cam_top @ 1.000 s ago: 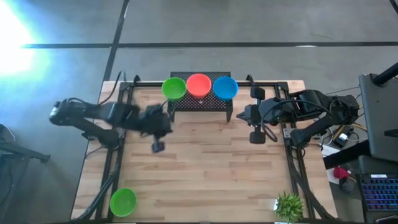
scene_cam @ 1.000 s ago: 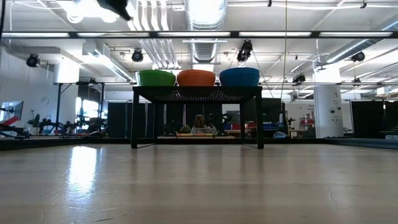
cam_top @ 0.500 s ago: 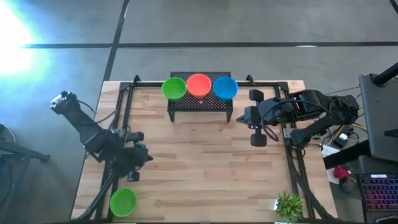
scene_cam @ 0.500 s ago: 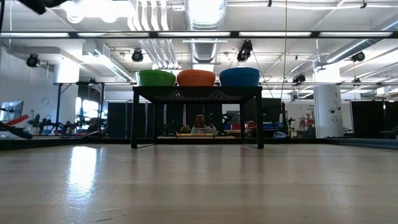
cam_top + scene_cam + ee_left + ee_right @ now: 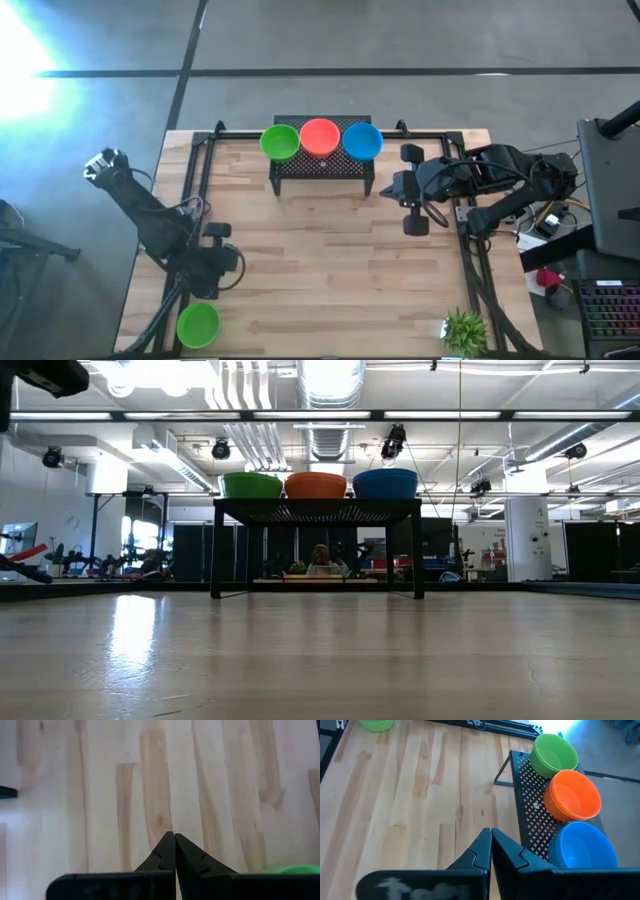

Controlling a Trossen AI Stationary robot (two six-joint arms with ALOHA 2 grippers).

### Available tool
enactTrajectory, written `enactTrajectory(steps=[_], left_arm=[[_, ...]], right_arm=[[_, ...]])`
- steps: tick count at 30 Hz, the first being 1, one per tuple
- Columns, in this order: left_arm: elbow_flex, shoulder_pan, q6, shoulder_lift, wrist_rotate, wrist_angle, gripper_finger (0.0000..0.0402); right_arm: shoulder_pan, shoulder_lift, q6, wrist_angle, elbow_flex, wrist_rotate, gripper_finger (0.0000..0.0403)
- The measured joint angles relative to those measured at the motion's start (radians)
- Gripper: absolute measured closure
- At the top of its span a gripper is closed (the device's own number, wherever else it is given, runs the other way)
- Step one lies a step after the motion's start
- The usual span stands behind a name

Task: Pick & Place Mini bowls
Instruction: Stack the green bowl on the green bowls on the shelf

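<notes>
At the near left corner a green bowl [image 5: 198, 324] sits alone; the left gripper [image 5: 212, 287] hangs just beyond it, fingers pressed together and empty, so the reach looks under way. Next it must open and drop over the rim. Farther off, the right gripper [image 5: 411, 190] waits closed and empty beside the rack [image 5: 322, 164] carrying green, red [image 5: 320, 135] and blue [image 5: 362, 141] bowls.

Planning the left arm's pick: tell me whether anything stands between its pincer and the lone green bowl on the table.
Nothing visible does. The left pincer, shut, hovers just beside the green mini bowl near the table's front-left corner, with only bare wooden tabletop between them. The right pincer waits by the black rack.
</notes>
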Motion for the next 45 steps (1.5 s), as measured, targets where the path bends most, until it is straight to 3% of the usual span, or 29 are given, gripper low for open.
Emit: enactTrajectory(steps=[8,12,18,23,33,45], left_arm=[[0.0,-0.059,-0.003,-0.001,0.018,-0.023,0.0402],[0.0,-0.059,-0.01,-0.001,0.113,-0.026,0.0401],[0.0,-0.059,-0.013,-0.001,0.154,-0.072,0.04],[-0.015,-0.062,-0.044,-0.002,0.248,-0.065,0.0375],[-0.16,-0.125,-0.117,0.001,0.431,0.195,0.0338],[-0.3,-0.148,-0.122,0.001,0.471,0.363,0.0338]], right_arm=[[0.0,0.0,0.006,-0.001,0.0,0.0,0.0394],[0.0,0.0,0.006,0.0,0.0,0.0,0.0394],[0.0,0.0,0.006,0.0,0.0,0.008,0.0394],[0.0,0.0,0.018,0.001,0.0,0.008,0.0394],[0.0,0.0,0.025,0.002,0.0,0.009,0.0394],[-0.001,-0.001,0.048,0.005,0.0,0.011,0.0394]])
